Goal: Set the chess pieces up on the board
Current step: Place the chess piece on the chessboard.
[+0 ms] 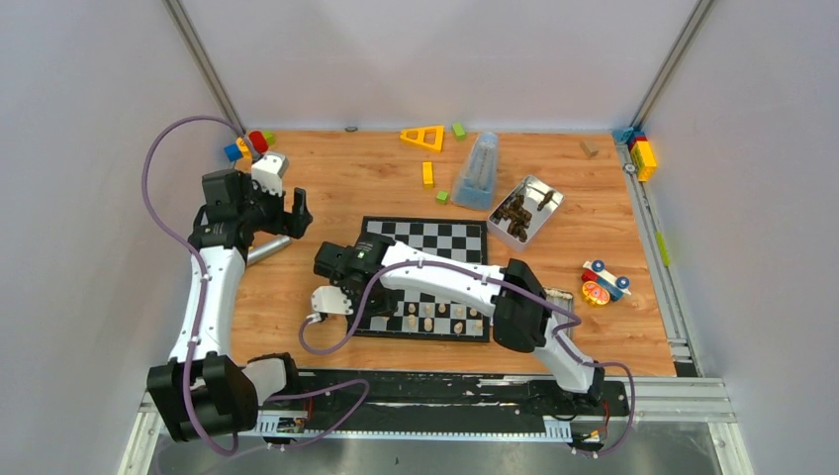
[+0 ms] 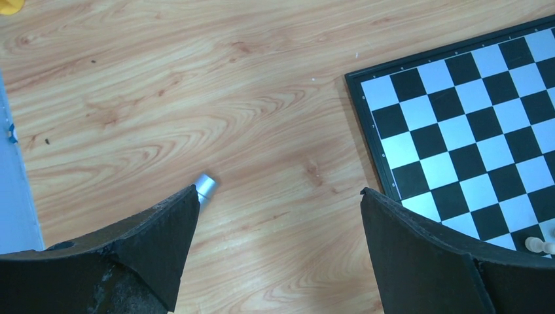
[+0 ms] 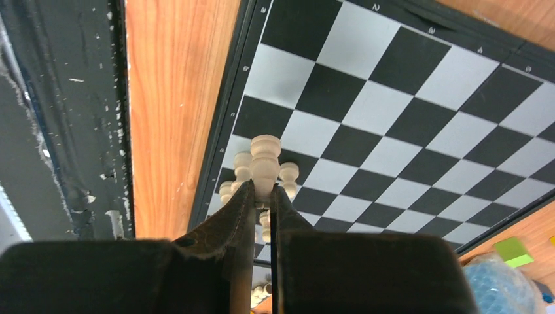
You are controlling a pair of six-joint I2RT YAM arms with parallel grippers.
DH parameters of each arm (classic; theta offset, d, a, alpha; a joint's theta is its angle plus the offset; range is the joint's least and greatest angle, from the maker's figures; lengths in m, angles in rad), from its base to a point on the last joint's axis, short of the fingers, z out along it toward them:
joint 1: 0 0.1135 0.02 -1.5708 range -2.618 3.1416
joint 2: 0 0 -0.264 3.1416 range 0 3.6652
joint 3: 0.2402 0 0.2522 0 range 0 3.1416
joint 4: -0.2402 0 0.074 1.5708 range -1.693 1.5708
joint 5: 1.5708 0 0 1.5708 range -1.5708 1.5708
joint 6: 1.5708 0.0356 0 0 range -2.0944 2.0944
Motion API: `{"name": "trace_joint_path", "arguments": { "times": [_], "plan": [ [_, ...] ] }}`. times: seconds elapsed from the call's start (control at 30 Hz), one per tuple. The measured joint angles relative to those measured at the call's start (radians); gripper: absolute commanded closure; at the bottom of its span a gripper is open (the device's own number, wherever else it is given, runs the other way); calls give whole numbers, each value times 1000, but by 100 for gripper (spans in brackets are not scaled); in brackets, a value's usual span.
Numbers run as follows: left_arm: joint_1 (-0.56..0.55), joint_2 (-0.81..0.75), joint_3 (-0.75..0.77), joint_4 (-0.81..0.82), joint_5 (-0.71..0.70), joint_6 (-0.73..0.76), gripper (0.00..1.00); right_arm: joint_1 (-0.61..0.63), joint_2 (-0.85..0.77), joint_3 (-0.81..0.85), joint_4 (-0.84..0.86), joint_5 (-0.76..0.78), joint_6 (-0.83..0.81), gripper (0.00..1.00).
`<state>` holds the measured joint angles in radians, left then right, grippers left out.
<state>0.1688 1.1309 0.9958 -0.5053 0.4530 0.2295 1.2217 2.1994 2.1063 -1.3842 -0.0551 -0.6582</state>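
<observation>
The black-and-white board (image 1: 445, 239) lies open mid-table, and several cream chess pieces (image 1: 435, 315) stand along its near rows. My right gripper (image 1: 331, 297) hangs over the board's near left corner. In the right wrist view this gripper (image 3: 263, 190) is shut on a cream chess piece (image 3: 265, 160), held above other cream pieces (image 3: 288, 173) on the board (image 3: 393, 98). My left gripper (image 1: 297, 213) is open and empty over bare wood left of the board. The left wrist view shows its fingers (image 2: 163, 242) wide apart, with the board (image 2: 458, 131) at right and one cream piece (image 2: 537, 244) at its edge.
A silver cylinder (image 1: 265, 251) lies on the wood beside the left arm, next to the left finger (image 2: 207, 185). Behind the board are a metal tin (image 1: 542, 188) of dark pieces, a blue translucent pack (image 1: 478, 173), yellow and green blocks (image 1: 423, 137), and a toy car (image 1: 604, 282) at right.
</observation>
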Motion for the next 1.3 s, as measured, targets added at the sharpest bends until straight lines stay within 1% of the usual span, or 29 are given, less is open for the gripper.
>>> {"name": "trace_joint_path", "arguments": {
  "times": [0.2,0.5,1.03,1.1,1.17,1.23,1.3],
  "plan": [
    [23,-11,0,0,2,0,0,9,81,56,-8,27,-32,100],
    [26,-24,0,9,4,0,0,30,145,93,-17,60,-55,100],
    [30,-30,0,15,5,0,0,68,183,117,-17,105,-77,97],
    [31,-30,0,15,5,0,0,72,185,122,-18,109,-77,95],
    [31,-30,0,16,5,0,0,72,185,122,-18,113,-77,91],
    [33,-30,0,16,5,0,0,74,186,124,-17,115,-77,86],
    [34,-30,0,16,6,0,0,74,186,125,-16,117,-78,77]
  ]
}}
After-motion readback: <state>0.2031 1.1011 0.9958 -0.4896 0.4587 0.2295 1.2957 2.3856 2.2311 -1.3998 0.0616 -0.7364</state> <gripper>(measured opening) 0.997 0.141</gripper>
